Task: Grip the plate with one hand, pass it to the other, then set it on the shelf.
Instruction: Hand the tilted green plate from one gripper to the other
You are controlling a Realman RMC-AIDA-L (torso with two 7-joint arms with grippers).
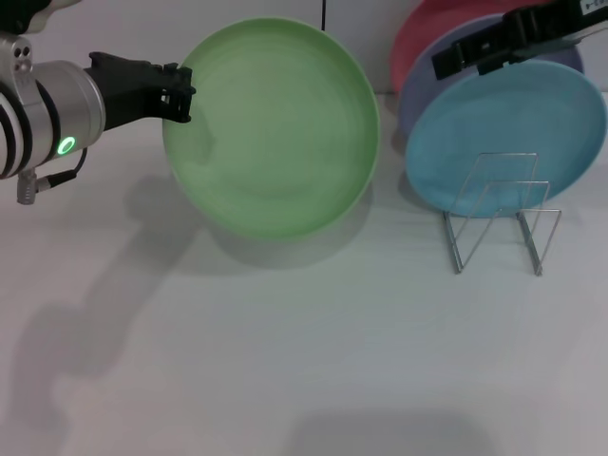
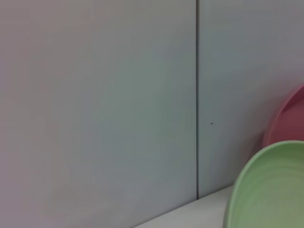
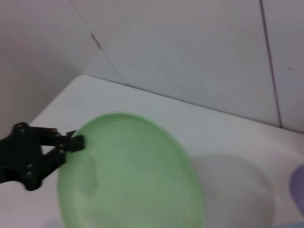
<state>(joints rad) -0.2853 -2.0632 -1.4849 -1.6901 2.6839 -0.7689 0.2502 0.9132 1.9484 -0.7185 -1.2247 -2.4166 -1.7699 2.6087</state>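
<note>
Though claw-held (image 1: 179, 93), plate (image 1: 275, 133) tilted upright.

A plain white table (image 1: 285, 361) is seen, met at the back by a pale wall (image 1: 123, 24). A small wire rack (image 1: 499, 214) is set on it toward the right, and a blue plate (image 1: 508, 133) is propped behind the rack.

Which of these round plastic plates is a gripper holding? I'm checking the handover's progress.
The round light-green plastic plate: the left gripper is clamped on its rim, lifting it. The light-blue, lavender and pink plates lean ungripped by the silver wire rack.
</note>
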